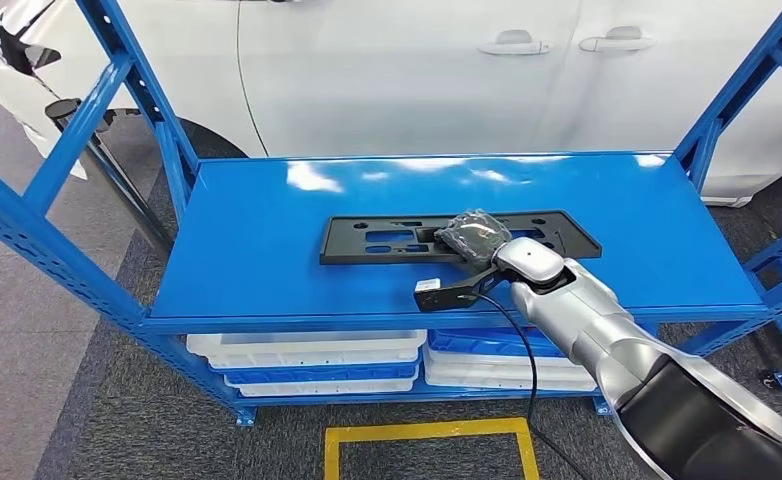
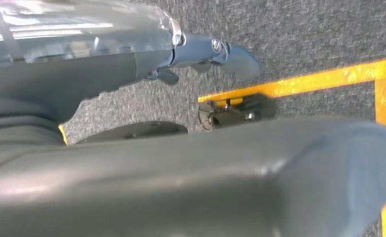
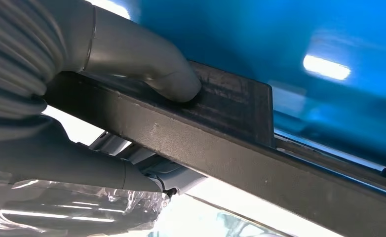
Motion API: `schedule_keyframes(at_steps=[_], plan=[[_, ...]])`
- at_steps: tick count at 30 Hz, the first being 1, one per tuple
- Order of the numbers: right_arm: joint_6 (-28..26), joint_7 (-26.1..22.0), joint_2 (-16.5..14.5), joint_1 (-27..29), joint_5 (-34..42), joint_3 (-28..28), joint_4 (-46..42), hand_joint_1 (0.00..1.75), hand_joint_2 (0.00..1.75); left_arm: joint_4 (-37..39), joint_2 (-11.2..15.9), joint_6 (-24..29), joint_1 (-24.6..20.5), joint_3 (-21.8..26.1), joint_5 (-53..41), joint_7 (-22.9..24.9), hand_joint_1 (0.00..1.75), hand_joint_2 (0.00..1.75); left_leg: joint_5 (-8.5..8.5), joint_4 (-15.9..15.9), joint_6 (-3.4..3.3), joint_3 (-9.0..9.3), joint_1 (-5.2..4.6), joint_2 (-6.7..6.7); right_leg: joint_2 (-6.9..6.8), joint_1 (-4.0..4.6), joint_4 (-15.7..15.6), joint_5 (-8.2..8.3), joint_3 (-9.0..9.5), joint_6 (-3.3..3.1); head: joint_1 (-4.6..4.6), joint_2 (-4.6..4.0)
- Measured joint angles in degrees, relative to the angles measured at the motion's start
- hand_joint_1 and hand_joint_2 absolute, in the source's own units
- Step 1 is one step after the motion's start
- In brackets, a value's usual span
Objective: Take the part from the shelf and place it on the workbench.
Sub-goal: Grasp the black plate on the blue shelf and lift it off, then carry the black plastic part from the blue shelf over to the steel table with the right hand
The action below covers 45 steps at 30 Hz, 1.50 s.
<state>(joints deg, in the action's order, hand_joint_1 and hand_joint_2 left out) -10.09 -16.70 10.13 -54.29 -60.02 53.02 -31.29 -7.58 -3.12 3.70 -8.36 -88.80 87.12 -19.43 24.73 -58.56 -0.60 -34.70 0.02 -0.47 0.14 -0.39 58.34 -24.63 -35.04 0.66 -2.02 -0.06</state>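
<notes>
Blue shelf (image 1: 267,260), black part (image 1: 387,240) lengthwise, right robot hand (image 1: 475,238) gripping

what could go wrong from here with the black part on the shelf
1. The right robot hand holds the long black part close to its middle. Either end may sag or swing when lifted.
2. In the right wrist view the thumb presses the part's top near an edge, so the hold could slip.
3. The blue shelf uprights stand close on both sides, and the long part might catch on one as it comes out.
</notes>
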Motion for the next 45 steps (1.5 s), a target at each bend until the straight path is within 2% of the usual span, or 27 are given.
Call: schedule_keyframes(at_steps=[2, 5, 6, 7, 8, 11, 13, 15, 17, 20, 21, 22, 23, 24, 26, 27, 28, 31, 33, 36, 37, 38, 39, 40, 42, 43, 45], plan=[[-0.2, -0.1, 0.1, -0.1, 0.5, 0.1, -0.1, 1.75, 1.75, 0.0, 0.0, 0.0, 0.0, 0.0, 0.0, 0.0, 0.00, 0.00, 1.37, -1.8, 0.62, -0.65, 0.13, 0.06, -0.06, -0.24, -0.3, 0.21, 0.21, -0.70, -0.01, 0.00], [-0.5, -0.6, 0.4, 0.1, 2.0, 0.2, -0.7, 1.75, 1.75, 0.0, 0.0, 0.1, 0.0, 0.0, 0.0, 0.3, 0.00, 0.00, 6.44, -11.6, 1.33, -4.95, 0.43, 0.11, -0.16, -0.35, -0.5, 0.29, 0.30, -1.15, -0.01, 0.00], [-0.5, -0.9, 0.7, 0.3, 2.6, 0.2, -1.1, 1.75, 1.75, 0.0, 0.0, 0.1, 0.1, 0.0, 0.0, 0.4, 0.00, 0.00, 7.43, -14.7, 1.48, -6.37, 0.55, 0.11, -0.16, -0.35, -0.5, 0.29, 0.28, -1.16, -0.01, 0.00], [-0.4, -1.3, 1.2, 0.6, 3.5, 0.1, -2.1, 1.75, 1.75, 0.0, 0.0, 0.2, 0.1, 0.0, 0.1, 0.5, 0.00, 0.00, 7.35, -16.0, 1.58, -6.99, 0.65, 0.12, -0.15, -0.36, -0.4, 0.27, 0.27, -1.15, -0.01, 0.00], [0.2, -1.7, 1.9, 0.9, 4.6, -0.1, -3.6, 1.75, 1.75, 0.0, 0.0, 0.2, 0.1, 0.0, 0.2, 0.6, 0.00, 0.00, 6.19, -15.0, 1.60, -6.56, 0.73, 0.12, -0.11, -0.38, -0.3, 0.23, 0.28, -1.09, 0.00, 0.00], [4.9, -3.0, 5.3, 1.6, 10.5, -1.8, -11.3, 1.75, 1.75, 0.0, 0.1, 0.2, 0.1, 0.0, 0.3, 0.7, 0.00, 0.00, 1.14, -4.6, 1.19, -1.77, 0.77, 0.11, 0.00, -0.37, 0.1, -0.06, 0.15, -0.52, 0.00, 0.00], [9.3, -4.3, 8.3, 1.7, 16.3, -3.9, -17.9, 1.75, 1.75, 0.0, 0.1, 0.0, 0.2, 0.0, 0.4, 0.8, 0.00, 0.00, 0.42, -1.0, 0.64, -0.26, 0.58, 0.04, 0.04, -0.23, 0.2, -0.02, -0.24, 0.18, -0.01, 0.01], [13.3, -5.3, 11.1, 1.5, 21.8, -6.3, -24.2, 1.75, 1.75, 0.0, 0.2, 0.0, 0.4, 0.0, 0.4, 1.0, 0.00, 0.00, 0.33, -0.5, -0.04, -0.28, 0.40, 0.00, 0.05, -0.32, 0.1, 0.12, -0.48, 0.93, -0.01, 0.01], [17.0, -5.9, 13.4, 0.4, 26.3, -8.5, -29.5, 1.75, 1.75, 0.0, 0.2, 0.0, 0.4, 0.0, 0.4, 1.2, 0.00, 0.00, -0.12, 0.2, -0.89, -0.17, 0.30, 0.04, 0.01, -0.60, 1.4, -1.27, -1.07, 1.32, 0.01, 0.00], [22.2, -5.8, 16.0, -4.3, 32.0, -10.7, -35.3, 1.75, 1.75, 0.0, 0.2, 0.0, 0.1, 0.0, 0.6, 1.3, 0.00, 0.00, -0.54, 0.6, -1.67, -0.35, -0.06, 0.09, 0.03, -0.64, 11.2, -7.13, -5.11, 1.16, 0.01, 0.01], [23.4, -5.2, 16.5, -6.3, 33.7, -11.1, -36.6, 1.75, 1.75, 0.0, 0.2, -0.1, 0.1, 0.0, 0.7, 1.2, 0.00, 0.00, -0.56, 0.6, -1.73, -0.40, -0.18, 0.09, 0.05, -0.57, 14.7, -8.44, -6.52, 1.14, 0.01, 0.01], [24.5, -4.5, 16.8, -8.3, 35.4, -11.3, -37.6, 1.75, 1.75, 0.0, 0.3, -0.1, 0.1, 0.0, 0.8, 1.2, 0.00, 0.00, -0.55, 0.5, -1.73, -0.40, -0.24, 0.09, 0.06, -0.51, 16.6, -8.67, -7.21, 1.16, 0.01, 0.01], [25.6, -3.5, 17.0, -10.4, 37.3, -11.3, -38.6, 1.75, 1.75, 0.0, 0.3, -0.1, 0.0, 0.0, 0.9, 1.1, 0.00, 0.00, -0.53, 0.4, -1.71, -0.38, -0.26, 0.09, 0.05, -0.49, 16.2, -7.74, -6.92, 1.23, 0.01, 0.01], [26.7, -2.3, 17.1, -12.6, 39.6, -11.3, -39.6, 1.75, 1.75, 0.0, 0.3, -0.1, -0.1, 0.0, 1.0, 1.1, 0.00, 0.00, -0.48, 0.3, -1.63, -0.36, -0.25, 0.08, 0.02, -0.56, 13.6, -5.82, -5.63, 1.32, 0.01, 0.01], [28.6, -0.2, 17.2, -16.9, 44.8, -11.3, -41.2, 1.75, 1.75, 0.0, 0.3, 0.1, -0.4, 0.1, 1.3, 1.0, 0.00, 0.00, -0.31, 0.0, -1.34, -0.44, -0.34, 0.03, -0.05, -0.71, 5.7, -2.02, -1.95, 1.51, 0.01, 0.01], [29.3, 0.6, 17.1, -18.7, 47.8, -11.5, -41.9, 1.75, 1.75, 0.0, 0.3, 0.2, -0.6, 0.1, 1.4, 1.1, 0.00, 0.00, -0.24, -0.1, -1.14, -0.56, -0.40, -0.03, -0.04, -0.71, 2.8, -1.15, -0.63, 1.38, 0.01, 0.01], [29.7, 1.2, 17.0, -20.1, 51.1, -11.9, -42.6, 1.75, 1.75, 0.0, 0.3, 0.3, -0.7, 0.1, 1.5, 1.2, 0.00, 0.00, -0.22, -0.3, -0.91, -0.68, -0.45, -0.10, -0.01, -0.60, 1.2, -1.00, 0.03, 1.18, 0.01, 0.01], [30.0, 2.0, 16.7, -21.8, 60.9, -13.9, -44.8, 1.75, 1.75, 0.0, 0.4, 0.5, -0.9, 0.3, 1.7, 1.7, 0.00, 0.00, -0.07, -0.5, -0.02, -0.86, -0.29, -0.16, 0.00, -0.36, 0.5, -1.19, 0.35, 0.07, 0.01, 0.01], [29.7, 1.4, 16.4, -21.4, 67.1, -16.0, -46.8, 1.75, 1.75, 0.0, 0.4, 0.7, -1.1, 0.5, 1.9, 2.0, 0.00, 0.00, 1.70, -3.2, 0.61, -1.93, -0.13, -0.04, -0.14, -0.47, 0.2, -1.06, 0.64, -0.67, 0.00, 0.00], [28.9, -0.5, 15.8, -17.1, 76.5, -19.9, -51.0, 1.75, 1.75, 0.0, 0.4, 1.1, -0.9, 1.1, 2.0, 2.1, 0.00, 0.00, 6.25, -13.8, 1.07, -6.64, 0.20, 0.09, -0.23, -0.32, 0.1, -1.16, 1.03, -1.21, 0.01, 0.00], [28.7, -1.4, 15.5, -14.4, 79.4, -21.4, -52.9, 1.75, 1.75, 0.0, 0.4, 1.3, -0.7, 1.4, 2.0, 2.0, 0.00, 0.00, 6.70, -16.2, 1.08, -7.82, 0.24, 0.10, -0.20, -0.25, 0.1, -1.24, 1.18, -1.28, 0.01, 0.00], [28.6, -2.5, 15.2, -11.2, 81.8, -23.0, -55.0, 1.75, 1.75, 0.0, 0.4, 1.3, -0.6, 1.7, 2.0, 1.9, 0.00, 0.00, 6.10, -16.5, 1.02, -8.08, 0.24, 0.10, -0.16, -0.20, 0.1, -1.33, 1.38, -1.30, 0.01, 0.00], [28.5, -3.7, 14.9, -7.8, 83.4, -24.4, -57.1, 1.75, 1.75, 0.0, 0.4, 1.3, -0.5, 1.9, 2.0, 1.8, 0.00, 0.00, 4.46, -14.4, 0.87, -7.16, 0.24, 0.10, -0.12, -0.16, 0.1, -1.46, 1.60, -1.26, 0.01, 0.00], [28.6, -5.1, 14.7, -4.3, 84.6, -25.8, -59.3, 1.75, 1.75, 0.0, 0.4, 1.3, -0.5, 2.1, 2.0, 1.7, 0.00, 0.00, 2.30, -10.5, 0.62, -5.36, 0.22, 0.09, -0.11, -0.12, 0.1, -1.62, 1.86, -1.17, 0.00, 0.00], [29.3, -8.7, 14.0, 3.3, 86.8, -28.3, -63.5, 1.75, 1.75, 0.0, 0.4, 1.4, -0.5, 2.4, 2.0, 1.3, 0.00, 0.00, -0.20, -3.2, 0.06, -1.63, 0.07, 0.04, -0.19, 0.08, 0.1, -1.96, 2.24, -0.79, 0.00, -0.01], [30.0, -10.9, 13.5, 7.4, 87.5, -29.4, -65.5, 1.75, 1.75, 0.0, 0.4, 1.4, -0.4, 2.6, 2.0, 1.1, 0.00, 0.00, -0.47, -1.2, -0.14, -0.63, 0.00, -0.01, -0.25, 0.17, 0.1, -2.03, 2.33, -0.54, 0.00, -0.01], [31.2, -14.8, 12.1, 15.4, 88.0, -30.8, -68.9, 1.75, 1.75, 0.0, 0.4, 1.5, -0.1, 2.9, 2.0, 0.7, 0.00, 0.00, -0.21, -0.2, -0.44, -0.25, -0.13, -0.11, -0.34, 0.22, -0.2, -2.02, 2.41, 0.02, 0.00, 0.00]])
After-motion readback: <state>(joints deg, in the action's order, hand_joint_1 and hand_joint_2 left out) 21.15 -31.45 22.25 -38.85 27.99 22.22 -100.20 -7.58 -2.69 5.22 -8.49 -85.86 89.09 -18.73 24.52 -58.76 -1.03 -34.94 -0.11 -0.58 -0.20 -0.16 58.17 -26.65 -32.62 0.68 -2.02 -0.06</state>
